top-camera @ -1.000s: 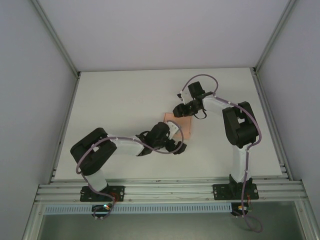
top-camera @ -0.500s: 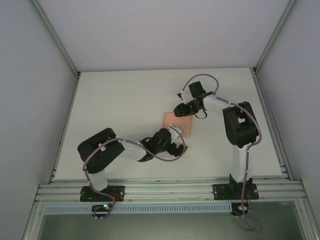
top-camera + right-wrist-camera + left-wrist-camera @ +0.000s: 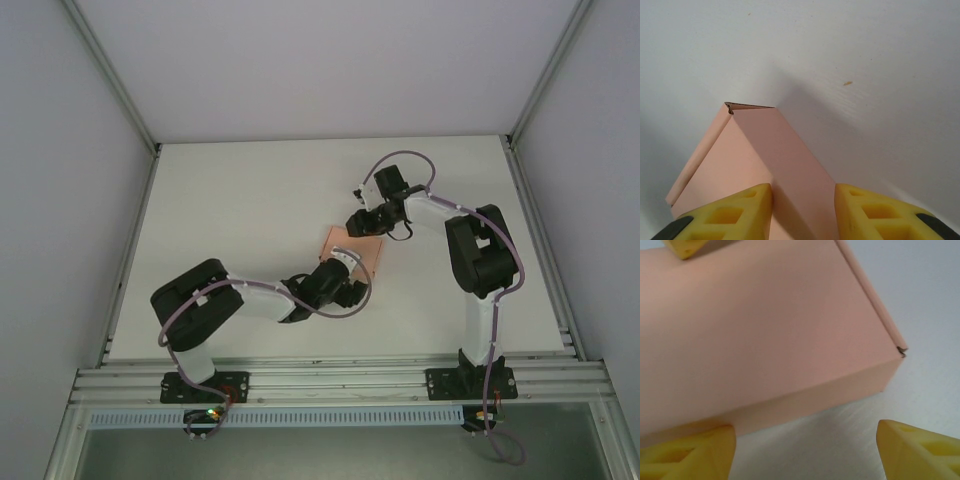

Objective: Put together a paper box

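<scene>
One paper box (image 3: 362, 255), left tool (image 3: 805, 432) apart at its wall, right tool (image 3: 803, 195) astride its edge, grip unclear

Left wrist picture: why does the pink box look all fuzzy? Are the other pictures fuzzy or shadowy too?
Left wrist view: the salmon-pink card box sits very close to the lens, so its edges look soft. Right wrist view: sharper, with a grey shadow on the white table right of the box. Top view: even light, no glare.
</scene>
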Controlling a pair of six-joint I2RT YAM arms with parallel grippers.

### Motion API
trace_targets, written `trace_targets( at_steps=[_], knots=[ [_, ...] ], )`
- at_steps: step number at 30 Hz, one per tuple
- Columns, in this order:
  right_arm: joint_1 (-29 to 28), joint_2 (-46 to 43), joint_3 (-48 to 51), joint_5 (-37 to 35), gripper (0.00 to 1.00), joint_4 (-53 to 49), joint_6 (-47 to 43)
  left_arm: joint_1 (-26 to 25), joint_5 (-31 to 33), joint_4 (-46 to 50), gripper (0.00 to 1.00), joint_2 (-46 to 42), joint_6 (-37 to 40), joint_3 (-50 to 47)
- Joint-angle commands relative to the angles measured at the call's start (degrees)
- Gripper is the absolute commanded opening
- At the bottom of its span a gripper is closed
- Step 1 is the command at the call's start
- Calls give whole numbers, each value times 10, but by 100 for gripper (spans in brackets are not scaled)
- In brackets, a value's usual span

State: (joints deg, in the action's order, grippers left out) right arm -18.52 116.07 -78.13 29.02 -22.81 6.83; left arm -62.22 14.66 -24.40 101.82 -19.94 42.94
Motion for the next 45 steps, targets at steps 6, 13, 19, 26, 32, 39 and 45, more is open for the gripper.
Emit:
trace_targets(
  at_steps=[6, 13, 19, 26, 32, 39, 45],
  knots=[
    [-24, 42, 64, 19, 37, -116, 12, -18, 189, -40, 59, 84, -28, 63],
    [-26, 50, 76, 35, 36, -116, 9, -44, 279, -122, 65, 120, 7, 90],
    [-29, 47, 91, 49, 36, -110, 6, -45, 296, -138, 69, 123, -5, 107],
    [-24, 27, 82, 25, 36, -103, 19, -45, 228, -140, 73, 90, 5, 91],
    [-9, 10, 25, -63, 42, -100, 53, -45, 151, -119, 74, 21, -16, 30],
    [-3, 27, -51, -122, 42, -124, 63, -46, 88, -98, 76, -41, -58, -27],
    [-2, 12, -38, -122, 49, -99, 65, -46, 51, -72, 82, -64, -71, -39]
  ],
)
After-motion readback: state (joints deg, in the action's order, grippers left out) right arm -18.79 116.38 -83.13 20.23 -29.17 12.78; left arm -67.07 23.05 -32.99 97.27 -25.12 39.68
